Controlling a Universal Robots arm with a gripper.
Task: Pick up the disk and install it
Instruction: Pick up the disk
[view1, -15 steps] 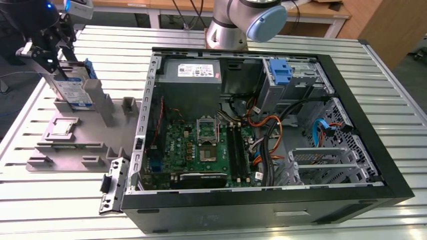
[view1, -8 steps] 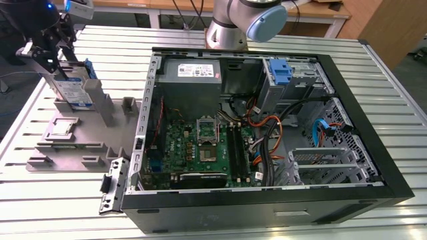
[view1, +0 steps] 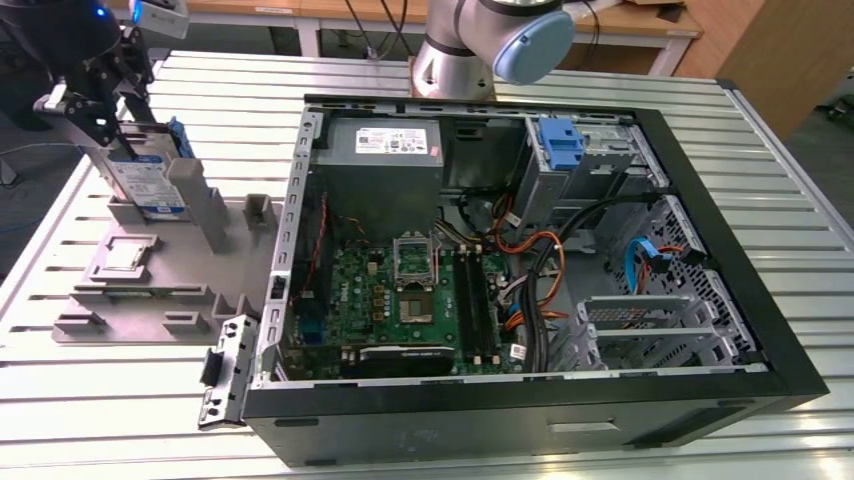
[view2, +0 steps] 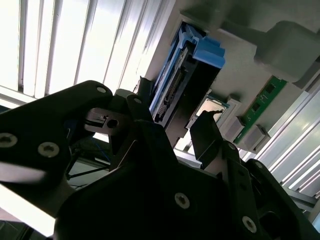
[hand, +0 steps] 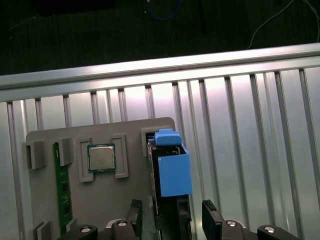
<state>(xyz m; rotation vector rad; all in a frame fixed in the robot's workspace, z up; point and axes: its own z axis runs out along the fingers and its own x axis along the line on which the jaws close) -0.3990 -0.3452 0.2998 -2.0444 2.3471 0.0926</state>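
While the disk stands on edge in a slot at one end of the grey parts holder, the jaws hang right over it. They're spread open, one finger off each flat side of the disk with a bit of daylight showing, so nothing's gripped. In the first wrist view the disk's blue carrier pokes up from the holder, with a CPU chip and a green RAM stick sitting in the holder's other pockets. Open PC case sits just beside the holder on the slatted table.
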